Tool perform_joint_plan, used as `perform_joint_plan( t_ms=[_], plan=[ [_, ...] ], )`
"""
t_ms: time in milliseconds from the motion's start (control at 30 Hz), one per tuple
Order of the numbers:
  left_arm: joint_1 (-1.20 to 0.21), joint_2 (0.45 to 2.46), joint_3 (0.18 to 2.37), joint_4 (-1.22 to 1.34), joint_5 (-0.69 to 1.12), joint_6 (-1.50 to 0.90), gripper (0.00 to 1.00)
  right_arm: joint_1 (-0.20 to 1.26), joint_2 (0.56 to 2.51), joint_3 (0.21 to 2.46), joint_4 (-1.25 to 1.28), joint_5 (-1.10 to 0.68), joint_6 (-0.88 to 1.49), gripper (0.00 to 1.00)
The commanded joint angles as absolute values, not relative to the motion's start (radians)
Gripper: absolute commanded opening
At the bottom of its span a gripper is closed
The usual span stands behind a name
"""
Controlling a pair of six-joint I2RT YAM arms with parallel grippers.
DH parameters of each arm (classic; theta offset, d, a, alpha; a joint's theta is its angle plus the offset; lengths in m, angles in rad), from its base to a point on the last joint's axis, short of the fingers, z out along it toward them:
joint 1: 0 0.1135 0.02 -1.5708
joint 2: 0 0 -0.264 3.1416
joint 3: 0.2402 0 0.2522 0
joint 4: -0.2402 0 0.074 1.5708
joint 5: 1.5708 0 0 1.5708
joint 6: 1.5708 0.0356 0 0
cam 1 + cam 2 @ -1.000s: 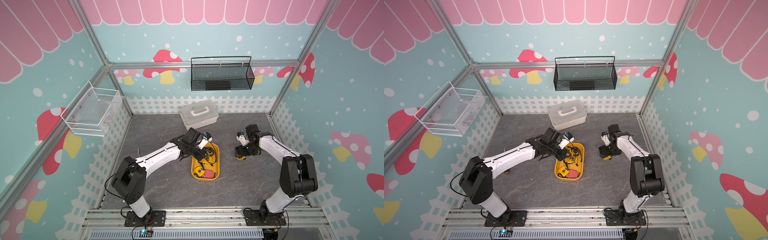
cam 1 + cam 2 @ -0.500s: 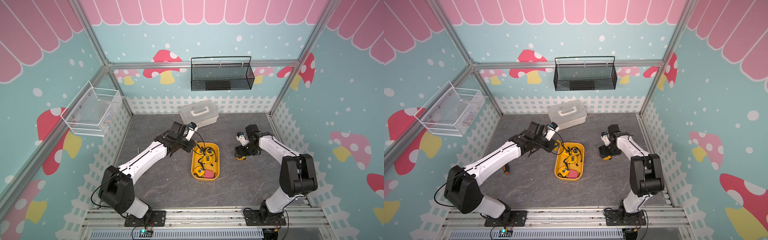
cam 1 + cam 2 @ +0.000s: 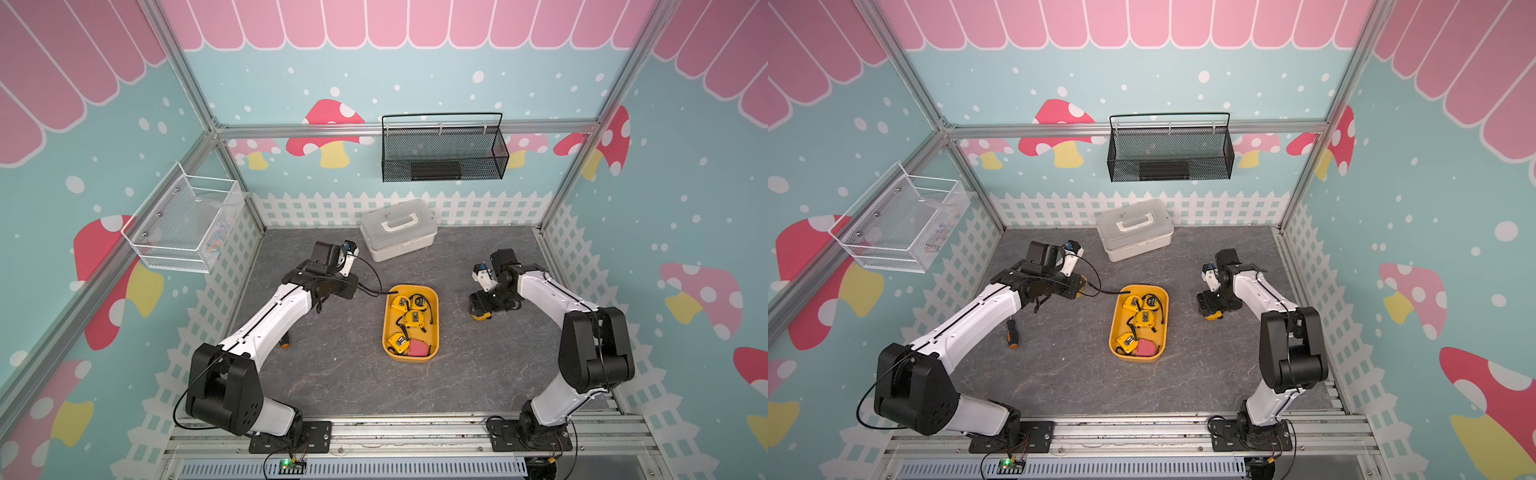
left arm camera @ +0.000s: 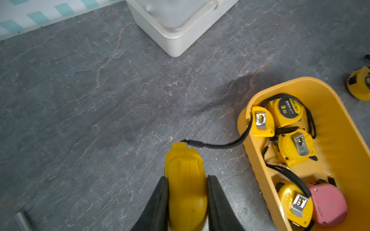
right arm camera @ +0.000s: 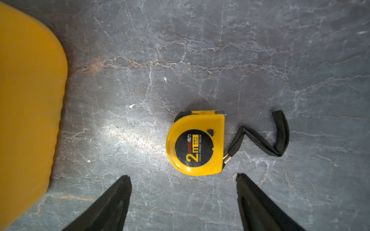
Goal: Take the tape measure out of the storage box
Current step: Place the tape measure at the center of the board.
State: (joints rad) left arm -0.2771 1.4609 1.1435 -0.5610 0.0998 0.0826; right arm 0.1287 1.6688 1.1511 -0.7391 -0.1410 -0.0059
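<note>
Gripping a yellow tape measure [image 4: 185, 160], left claw [image 4: 187, 179] is clamped on its sides, outside the storage box [image 3: 432, 328], on the box's side toward the table's [image 3: 353, 382] left edge. Its black strap [image 4: 220, 145] reaches over the box rim. Right claw [image 5: 183, 176] is apart above a 2m tape measure [image 5: 195, 143] lying flat on the table. Four yellow tapes and a pink one sit inside the box.

Grey slate floor [image 3: 332, 374], mushroom-print walls [image 3: 685, 208]

Yellow tape measure [image 4: 186, 188]: on edge, just outside storage box [image 4: 336, 124], black strap trailing over its rim. Box: orange-yellow oblong tub, other tapes inside.
</note>
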Motion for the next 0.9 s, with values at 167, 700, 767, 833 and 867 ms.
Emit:
perform_joint_plan(
  t_ms=[167, 700, 767, 833, 867],
  plan=[
    [-0.246, 1.525, 1.147, -0.573, -0.044, 0.095, 0.15, 0.123, 1.683, 1.140, -0.738, -0.156, -0.010, 0.83],
    [-0.245, 1.711, 1.169, -0.591, -0.236, 0.062, 0.14, 0.123, 1.686, 1.136, -0.733, -0.157, -0.014, 0.83],
    [-0.245, 1.722, 1.171, -0.589, -0.245, 0.051, 0.14, 0.123, 1.688, 1.137, -0.733, -0.158, -0.013, 0.83],
    [-0.245, 1.733, 1.174, -0.587, -0.268, 0.045, 0.14, 0.123, 1.689, 1.137, -0.733, -0.158, -0.015, 0.83],
    [-0.246, 1.739, 1.177, -0.586, -0.277, 0.044, 0.14, 0.122, 1.690, 1.137, -0.733, -0.159, -0.015, 0.83]
  ],
)
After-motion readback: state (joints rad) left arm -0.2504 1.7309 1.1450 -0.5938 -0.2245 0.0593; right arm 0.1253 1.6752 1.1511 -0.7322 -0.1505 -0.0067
